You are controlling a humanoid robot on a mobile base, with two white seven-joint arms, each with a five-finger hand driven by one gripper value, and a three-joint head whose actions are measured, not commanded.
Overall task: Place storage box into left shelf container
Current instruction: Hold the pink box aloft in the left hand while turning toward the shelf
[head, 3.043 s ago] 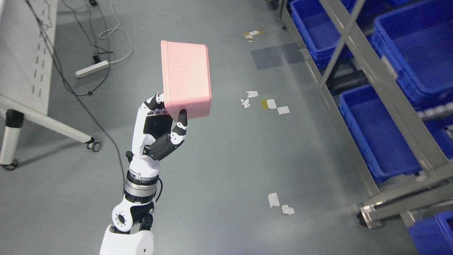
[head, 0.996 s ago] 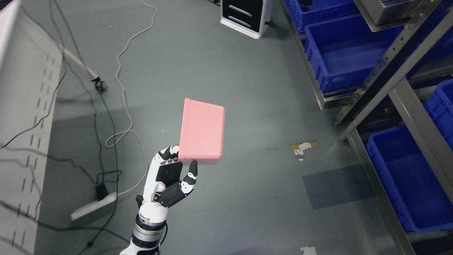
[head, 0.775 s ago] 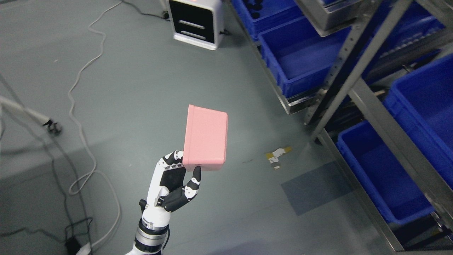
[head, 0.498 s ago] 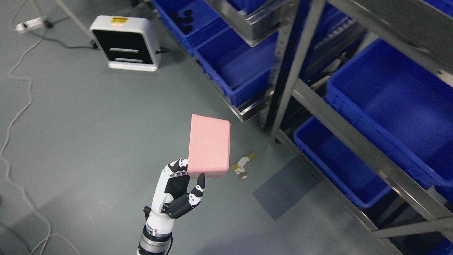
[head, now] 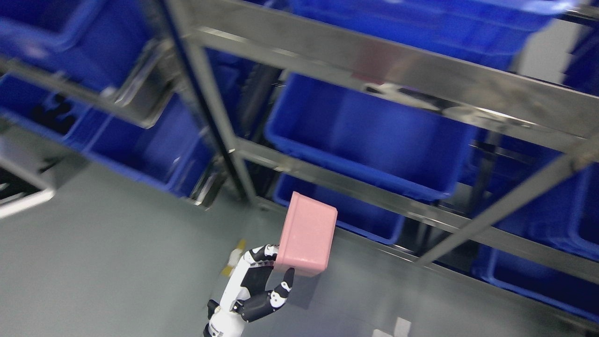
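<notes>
Pink storage box (head: 306, 234) stands upright by its lower end in the left robot hand (head: 257, 292), fingers clasped round that end, its long axis pointing up and far toward the blue container (head: 365, 135) on the shelf (head: 374, 61), well apart.

The left hand (head: 255, 292) grips the bottom edge of a pink box (head: 306, 234), raised before a metal shelf (head: 374, 65) holding blue bins (head: 369, 135).
</notes>
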